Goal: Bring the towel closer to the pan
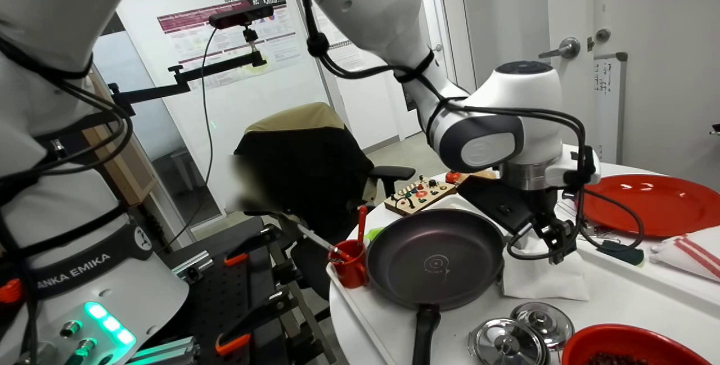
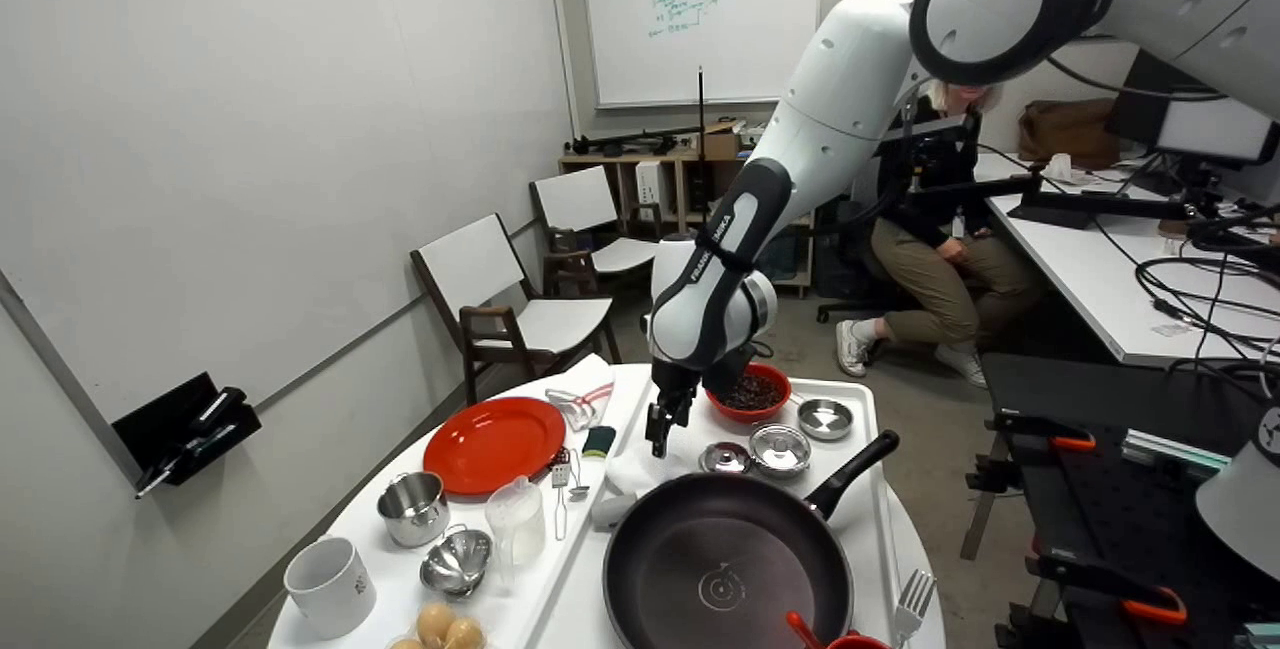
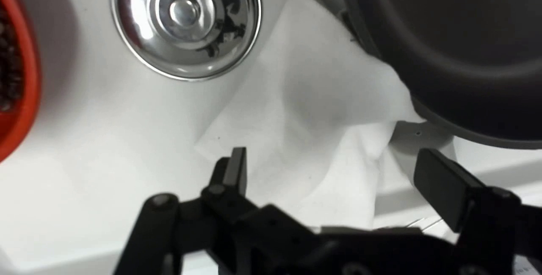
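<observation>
The white towel (image 3: 322, 93) lies crumpled on the white tray, beside the rim of the dark frying pan (image 3: 465, 25). Its upper right edge runs along the pan's rim; whether they touch I cannot tell. In both exterior views the towel (image 1: 543, 280) (image 2: 640, 469) shows next to the pan (image 1: 436, 258) (image 2: 725, 549), partly hidden. My gripper (image 3: 332, 173) is open and empty, with its fingers apart above the towel's lower part. It also shows pointing down over the towel in both exterior views (image 1: 557, 244) (image 2: 660, 429).
Steel lids (image 3: 185, 16) lie beside the towel, with a red bowl of dark beans (image 3: 25, 80) beyond. A red plate (image 1: 652, 202) and a red-striped cloth (image 1: 697, 252) lie past the tray edge. A red cup (image 1: 350, 266) stands beside the pan.
</observation>
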